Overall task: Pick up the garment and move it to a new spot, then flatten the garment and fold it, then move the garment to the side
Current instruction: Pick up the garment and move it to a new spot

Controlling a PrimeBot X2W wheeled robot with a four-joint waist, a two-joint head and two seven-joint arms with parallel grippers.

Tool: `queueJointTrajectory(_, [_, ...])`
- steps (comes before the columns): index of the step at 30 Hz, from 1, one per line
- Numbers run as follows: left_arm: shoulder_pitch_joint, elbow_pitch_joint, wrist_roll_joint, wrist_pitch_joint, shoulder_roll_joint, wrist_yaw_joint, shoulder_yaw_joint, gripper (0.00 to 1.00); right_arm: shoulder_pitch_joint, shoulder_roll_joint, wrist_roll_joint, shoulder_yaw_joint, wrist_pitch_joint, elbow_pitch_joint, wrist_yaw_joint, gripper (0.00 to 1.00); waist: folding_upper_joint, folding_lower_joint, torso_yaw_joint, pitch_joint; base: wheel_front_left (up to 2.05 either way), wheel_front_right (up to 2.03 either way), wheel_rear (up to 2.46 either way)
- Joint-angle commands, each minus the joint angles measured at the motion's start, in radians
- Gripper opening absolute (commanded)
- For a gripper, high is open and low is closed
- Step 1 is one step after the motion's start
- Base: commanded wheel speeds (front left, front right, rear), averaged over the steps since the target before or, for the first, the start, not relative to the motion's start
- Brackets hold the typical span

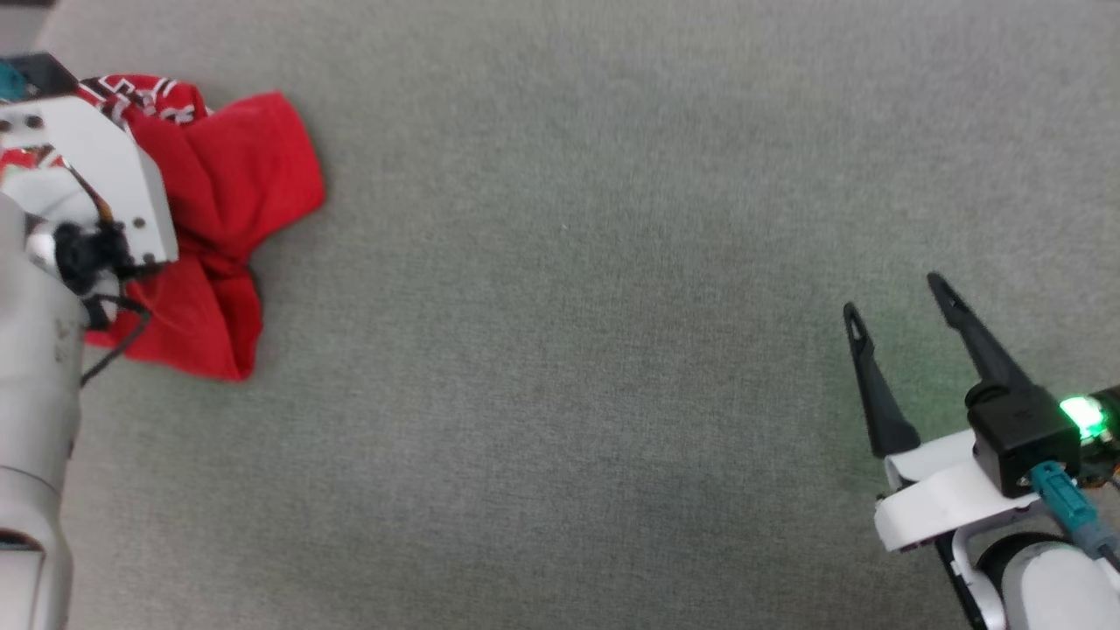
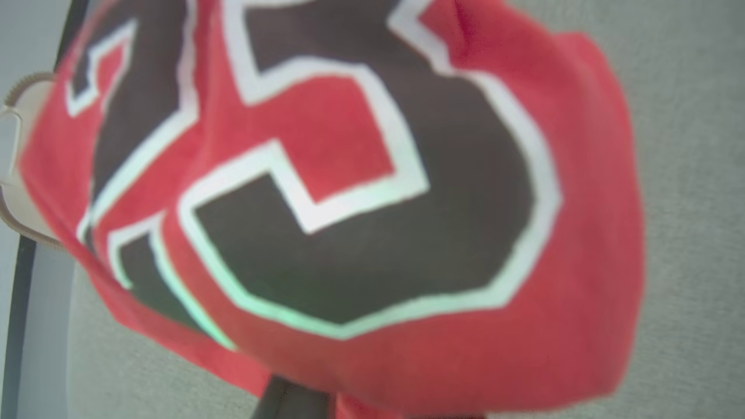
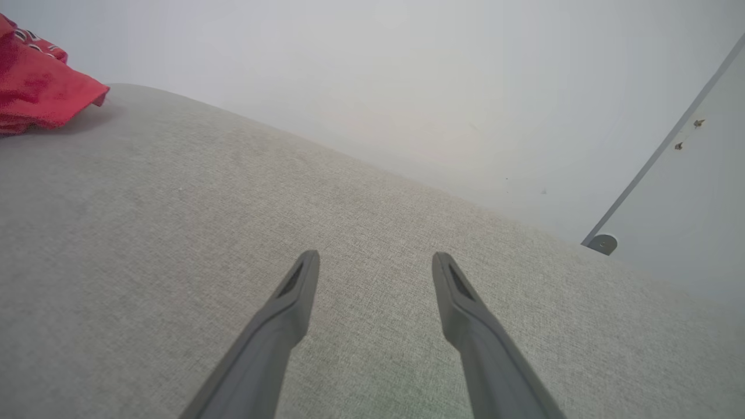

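the garment (image 1: 236,184) is seen bunched in a red heap at the far left of the grey fabric surface (image 1: 560,367), with part of its black, white-outlined lettering turned up at the top of the heap; the white wrist bracket (image 1: 105,166) of the left arm is held directly over it, so that the heap's left part is covered in the head view; in the left wrist view the garment (image 2: 582,233) is pressed close to the lens, blurred, with a large black numeral outlined in white spread across it; a dark stub of the left gripper (image 2: 291,402) is shown at the bottom edge, half buried under red cloth; its fingers are closed on the cloth.

the right gripper (image 1: 892,296) is held low at the right, well apart from the garment; its fingers (image 3: 291,302) are spread wide, with nothing between them but bare grey fabric; a green light (image 1: 1081,416) is lit on its wrist; from that wrist the garment (image 3: 41,93) is seen at the far upper left, lying on the surface before a pale wall (image 3: 407,87).
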Motion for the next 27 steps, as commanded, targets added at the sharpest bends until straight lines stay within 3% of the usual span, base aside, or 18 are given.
queueJointTrajectory(1, [-0.021,-0.005,0.015,-0.023,0.010,0.003,-0.008,0.00,0.018,0.012,0.007,0.001,-0.011,0.015,0.000,1.00,0.0000,0.0000,0.016,-0.095,0.00,0.00,0.00])
queueJointTrajectory(12, [-0.080,-0.062,0.044,-0.082,0.008,-0.004,-0.052,0.00,0.069,0.051,0.026,0.009,-0.054,0.108,0.000,1.00,0.0000,0.0000,0.019,-0.298,0.00,0.00,0.00])
queueJointTrajectory(21, [-0.042,-0.169,0.000,-0.010,-0.047,-0.018,-0.099,0.00,0.120,0.075,0.025,-0.050,-0.073,0.142,0.000,1.00,0.0000,0.0000,0.002,-0.418,0.00,0.00,0.00])
queueJointTrajectory(27, [0.019,-0.323,-0.057,0.063,-0.076,-0.020,-0.138,0.00,0.144,0.077,0.005,-0.125,-0.079,0.141,0.000,1.00,0.0000,0.0000,-0.039,-0.447,0.00,0.00,0.00])
